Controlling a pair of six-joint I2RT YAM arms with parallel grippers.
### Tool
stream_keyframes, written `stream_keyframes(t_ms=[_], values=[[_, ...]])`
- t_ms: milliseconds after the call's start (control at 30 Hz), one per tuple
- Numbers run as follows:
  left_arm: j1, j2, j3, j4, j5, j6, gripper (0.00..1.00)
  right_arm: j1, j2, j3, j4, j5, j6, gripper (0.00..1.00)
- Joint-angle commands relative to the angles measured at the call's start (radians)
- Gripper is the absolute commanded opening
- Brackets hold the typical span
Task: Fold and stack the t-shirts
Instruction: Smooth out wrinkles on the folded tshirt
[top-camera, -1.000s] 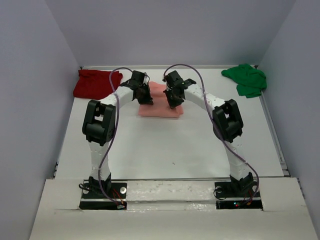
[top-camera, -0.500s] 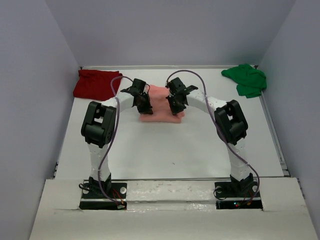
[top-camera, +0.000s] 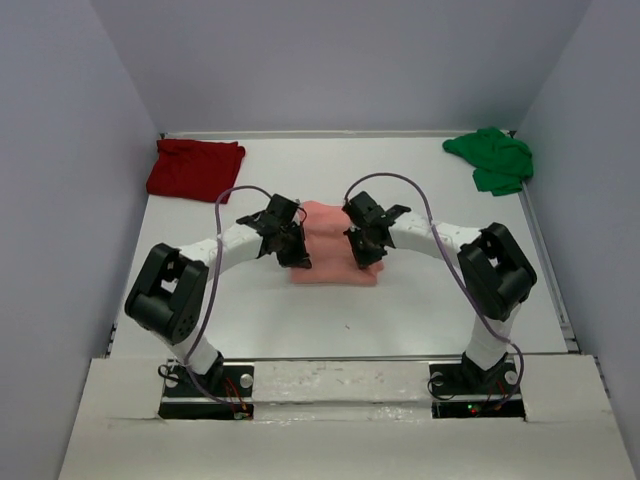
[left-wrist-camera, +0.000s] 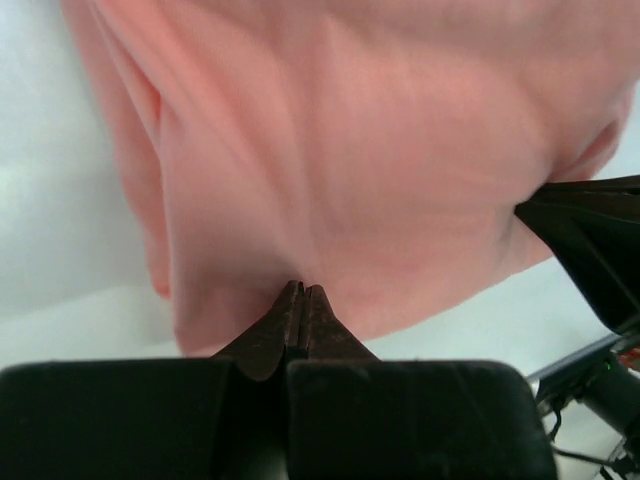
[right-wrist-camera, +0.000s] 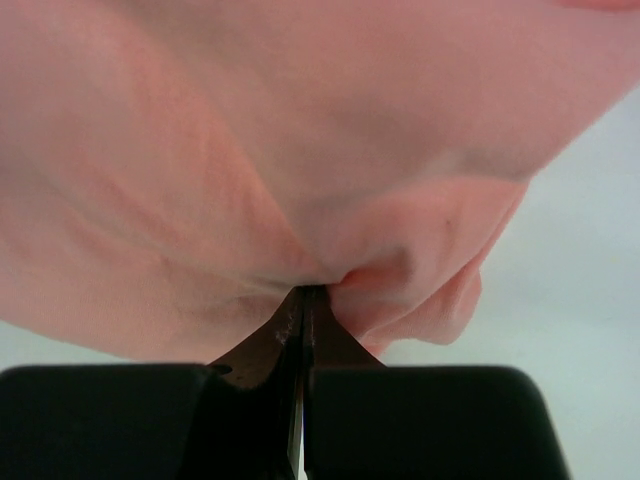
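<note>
A salmon-pink t-shirt (top-camera: 330, 238) of soft cloth lies partly folded in the middle of the flat white table (top-camera: 400, 320). Both arms bend inward over it. The black two-finger left gripper (top-camera: 298, 260) sits at the shirt's near left edge. The black two-finger right gripper (top-camera: 366, 260) sits at its near right edge. The two are apart, with pink cloth between them.

In the left wrist view, the left gripper (left-wrist-camera: 302, 292) has its fingers pressed together on a pinch of the salmon-pink t-shirt (left-wrist-camera: 350, 150). The cloth spreads beyond the tips in smooth folds, with a rolled edge down its left side. Bare table shows to the left and at the lower right.

In the right wrist view, the right gripper (right-wrist-camera: 303, 293) likewise has its fingers clamped tight on a bunched fold of the same shirt (right-wrist-camera: 200, 150). The creased cloth fans up and away from the tips, with a small puckered lump just to their right. The pale table shows beyond it on the right.

A dark red t-shirt (top-camera: 195, 168) of soft cloth lies fairly flat in the far left corner of the table. A bright green t-shirt (top-camera: 492, 160) lies crumpled in a heap in the far right corner. Both are well apart from the pink one and from the grippers.
</note>
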Motion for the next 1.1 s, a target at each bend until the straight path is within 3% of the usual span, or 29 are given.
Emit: stream_keyframes(t_ms=[0,200,300,433,500,600,633,733,867,1067], values=[[-0.056,-0.164,-0.077,0.005,-0.01,-0.076,0.0,0.085,-0.104,-0.087,0.007,0.01,0.079,0.0],[-0.121,-0.312,-0.143,-0.027,-0.049,-0.144,0.0,0.145,-0.237,-0.167,-0.006,0.059,0.148,0.0],[-0.205,-0.382,-0.094,-0.109,-0.189,-0.17,0.0,0.159,-0.294,-0.167,-0.029,0.116,0.142,0.0],[-0.239,-0.412,0.004,-0.208,-0.313,-0.156,0.0,0.159,-0.319,-0.068,-0.126,0.197,0.116,0.02],[-0.239,-0.401,0.038,-0.233,-0.342,-0.124,0.0,0.159,-0.319,-0.022,-0.179,0.253,0.105,0.12],[-0.224,-0.343,0.119,-0.268,-0.396,-0.06,0.0,0.159,-0.311,0.057,-0.223,0.295,0.096,0.42],[-0.211,-0.324,0.159,-0.277,-0.39,-0.043,0.0,0.159,-0.303,0.064,-0.224,0.3,0.091,0.58],[-0.112,-0.243,0.216,-0.261,-0.321,0.014,0.01,0.146,-0.28,0.071,-0.215,0.324,0.089,0.71],[0.044,-0.163,0.242,-0.199,-0.114,0.063,0.11,0.09,-0.257,0.043,-0.161,0.283,0.102,0.72],[0.155,-0.016,0.3,-0.181,0.013,0.117,0.11,0.01,-0.21,0.018,-0.1,0.246,0.077,0.67]])
